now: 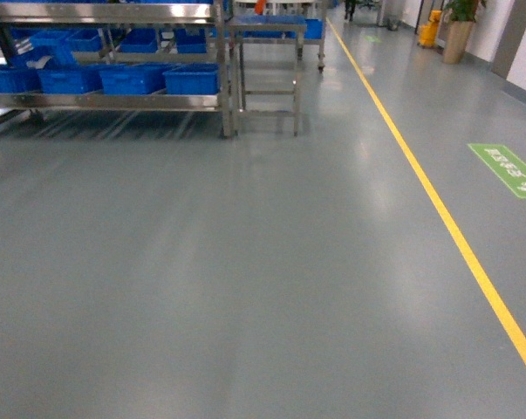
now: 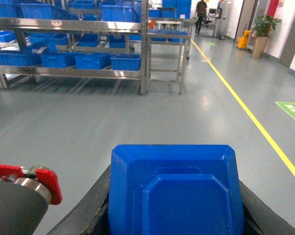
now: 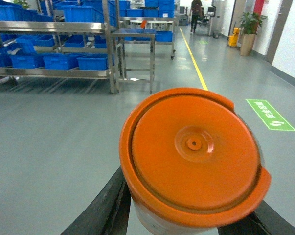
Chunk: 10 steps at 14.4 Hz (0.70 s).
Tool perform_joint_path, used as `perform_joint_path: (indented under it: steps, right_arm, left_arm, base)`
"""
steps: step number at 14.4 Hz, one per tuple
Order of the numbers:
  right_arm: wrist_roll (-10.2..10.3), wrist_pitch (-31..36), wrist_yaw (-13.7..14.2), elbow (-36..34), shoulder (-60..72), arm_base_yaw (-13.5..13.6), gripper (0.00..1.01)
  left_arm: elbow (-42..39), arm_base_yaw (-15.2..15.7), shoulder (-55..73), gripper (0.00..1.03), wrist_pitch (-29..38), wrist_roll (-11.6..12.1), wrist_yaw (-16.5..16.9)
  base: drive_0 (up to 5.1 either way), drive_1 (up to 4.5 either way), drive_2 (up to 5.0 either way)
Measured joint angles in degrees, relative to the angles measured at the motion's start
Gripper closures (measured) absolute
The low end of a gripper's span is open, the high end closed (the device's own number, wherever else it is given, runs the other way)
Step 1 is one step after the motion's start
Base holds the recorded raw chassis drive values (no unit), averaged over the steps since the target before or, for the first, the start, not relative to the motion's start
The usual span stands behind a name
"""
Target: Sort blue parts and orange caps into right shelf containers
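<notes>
In the left wrist view a bright-blue part (image 2: 174,188) with angular faces fills the space between the black fingers (image 2: 96,205) of my left gripper (image 2: 175,218), which is shut on it. The right wrist view shows an orange cap (image 3: 193,152) with a wide rim, and my right gripper (image 3: 186,220) is shut on it. Neither gripper shows in the head view. The steel shelf (image 1: 105,100) stands far ahead at the upper left, its lower level carrying blue containers (image 1: 132,78). From the left wrist, the shelf (image 2: 69,24) and containers (image 2: 93,60) are equally distant.
A small steel table (image 1: 267,30) stands right of the shelf. A yellow floor line (image 1: 437,201) runs diagonally on the right, with a green floor marking (image 1: 507,168) beyond it. A potted plant (image 1: 459,35) and a person (image 2: 201,10) are far back. Grey floor lies between me and the shelf.
</notes>
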Motion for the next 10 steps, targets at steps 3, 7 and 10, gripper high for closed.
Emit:
perform_joint_path:
  steps: [3,7,10]
  right_arm:
    - [0.0,-0.09,0.11,0.0,0.0,0.0,0.58]
    - [0.0,0.04,0.09,0.0,0.0,0.0,0.58]
    - [0.0,0.04,0.04,0.0,0.0,0.0,0.58]
  left_arm:
    - [0.0,-0.09,0.0,0.59,-0.17,0.0,-0.02]
    - [0.0,-0.09,0.0,0.59,0.09,0.0,0.02]
    - [0.0,0.0,0.0,0.59,0.07,0.0,-0.02]
  base:
    - [0.0,4.29,-4.2]
    - [0.0,4.29,-4.2]
    - [0.5,4.78,-3.7]
